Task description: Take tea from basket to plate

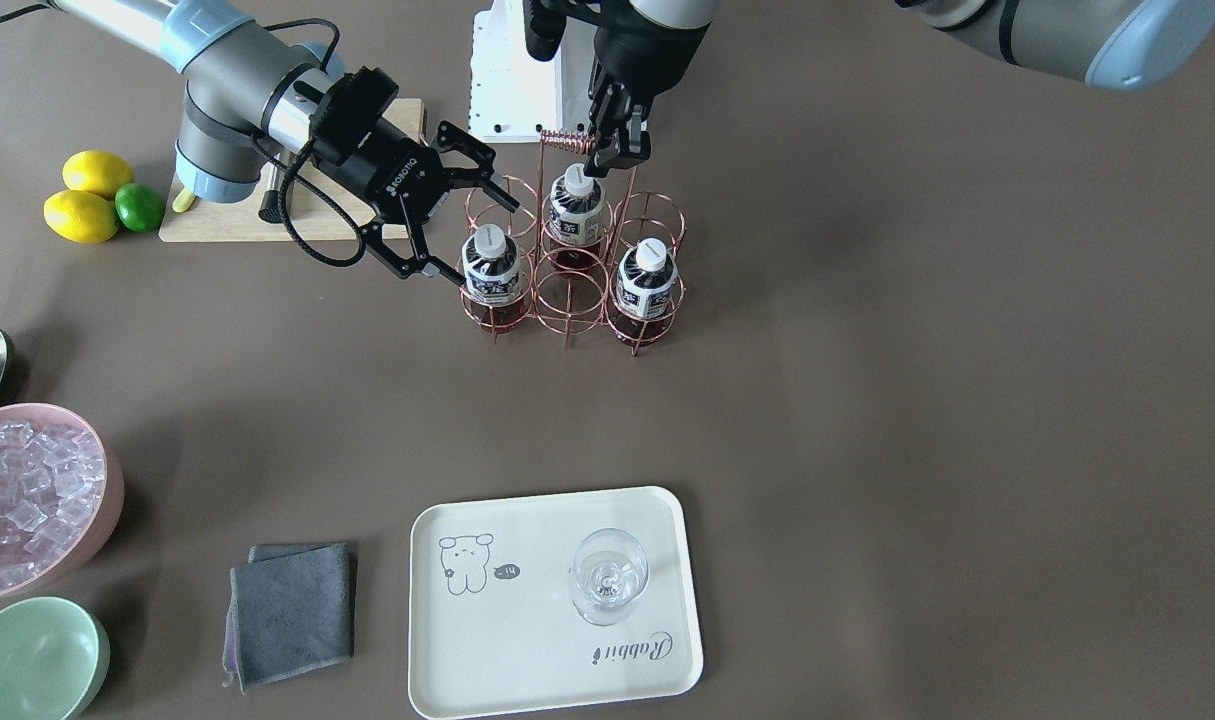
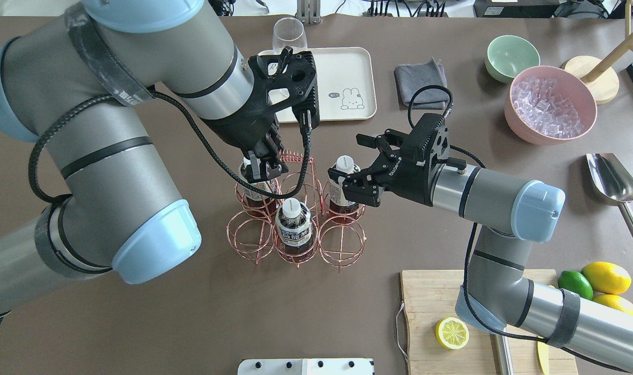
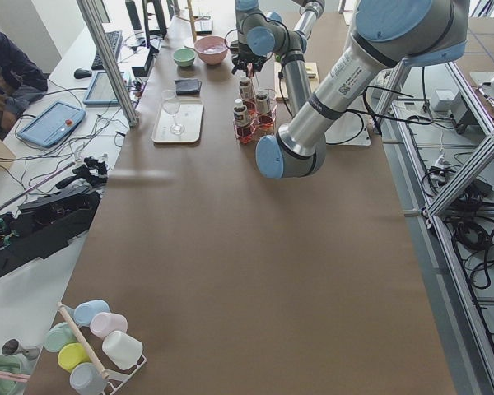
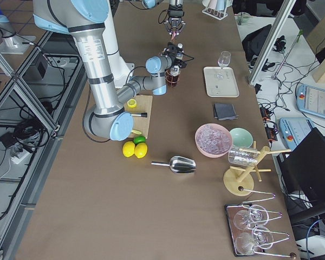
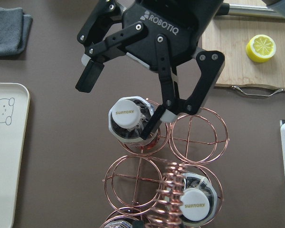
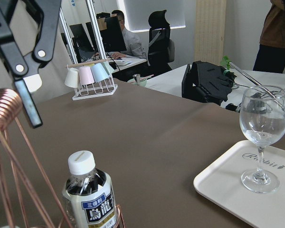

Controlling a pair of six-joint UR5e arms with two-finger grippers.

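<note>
Overhead exterior showed the right claw (image 2: 358, 165) spread open astride a white-capped plastic bottle of dark tea (image 2: 344, 164), which stood in a corner ring of the rose-gold wire basket (image 2: 273, 237). The left claw (image 2: 262, 171) pinched the basket's coil-wrapped handle. The smooth cream rectangular plate (image 2: 342, 67) lay beyond the basket.

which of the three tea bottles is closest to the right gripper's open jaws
The tea bottle in the basket's corner cell on the robot's right, tray side: the right gripper's open jaws sit beside its cap. The other two stand farther off.
</note>
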